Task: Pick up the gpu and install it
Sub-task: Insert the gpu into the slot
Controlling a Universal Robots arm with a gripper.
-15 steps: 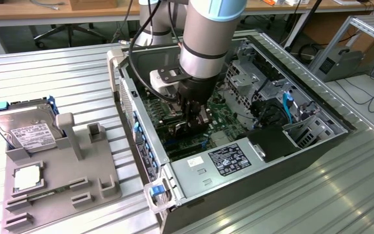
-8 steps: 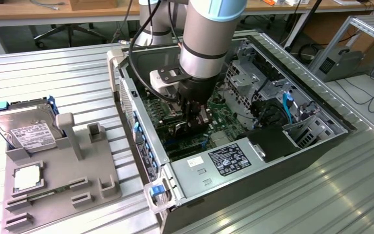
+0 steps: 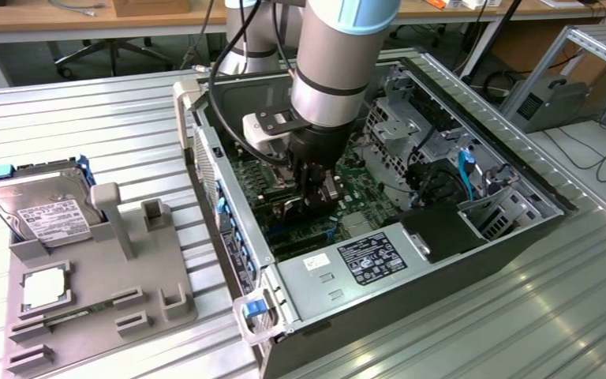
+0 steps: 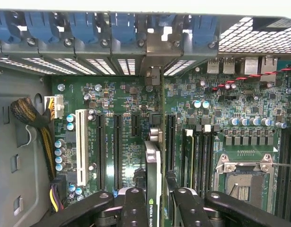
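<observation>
Nearest the wrist camera: black fingers (image 4: 136, 208) of the pincer (image 4: 154, 208), drawn narrow and clamped on the gpu (image 4: 153, 165), held edge-on between them, thin, with an NVIDIA label facing up. Card standing upright over the green motherboard (image 4: 122, 109), its far end reaching toward the silver bracket (image 4: 154, 75) at the rear slot openings. Just beside the card on one side, black expansion slots (image 4: 117, 146) and a long white slot (image 4: 81, 146); on the other side, memory slots (image 4: 197, 156) and, farther off, the bare CPU socket (image 4: 242, 182). Ahead of the pincer, a row of blue slot clips (image 4: 89, 26) along the case wall. Off to the side beyond the white slot, a braided cable bundle (image 4: 29, 116).

From the exterior view: pincer (image 3: 319, 185) down inside the open computer case (image 3: 409, 300), arm (image 3: 334, 55) rising above it, card mostly hidden behind the fingers. Below the pincer in that picture, the power supply (image 3: 366, 257) with its label. Well apart from the pincer, toward the exterior view's left, a grey parts holder (image 3: 124, 300) on the ribbed metal table (image 3: 82, 118), carrying a silver hard drive (image 3: 45, 209) and a small square CPU chip (image 3: 45, 288).
</observation>
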